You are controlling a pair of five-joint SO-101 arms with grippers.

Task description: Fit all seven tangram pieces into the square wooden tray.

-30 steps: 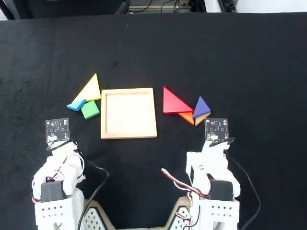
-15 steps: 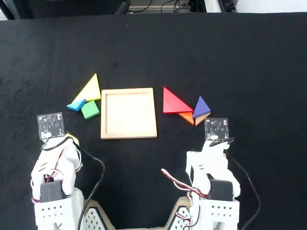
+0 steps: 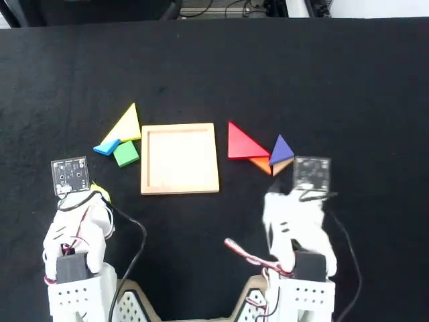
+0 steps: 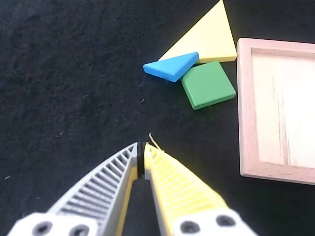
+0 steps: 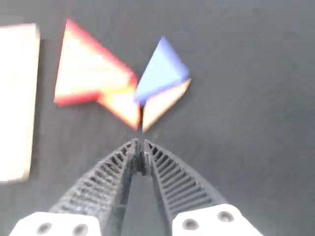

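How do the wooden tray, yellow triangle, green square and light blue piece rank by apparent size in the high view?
1. wooden tray
2. yellow triangle
3. green square
4. light blue piece

Black cloth-covered table [image 3: 268,74], dark cables [image 3: 221,8] beyond its far edge

The white left arm [image 3: 75,225] has swung its wrist toward ten o'clock, so its square black marker plate [image 3: 70,176] now sits farther from the square wooden tray [image 3: 179,129]. Since half a second ago the white right arm [image 3: 295,225] has pushed toward one o'clock, bringing its own black marker plate [image 3: 312,172] just beside the tan wooden triangle [image 3: 285,164].
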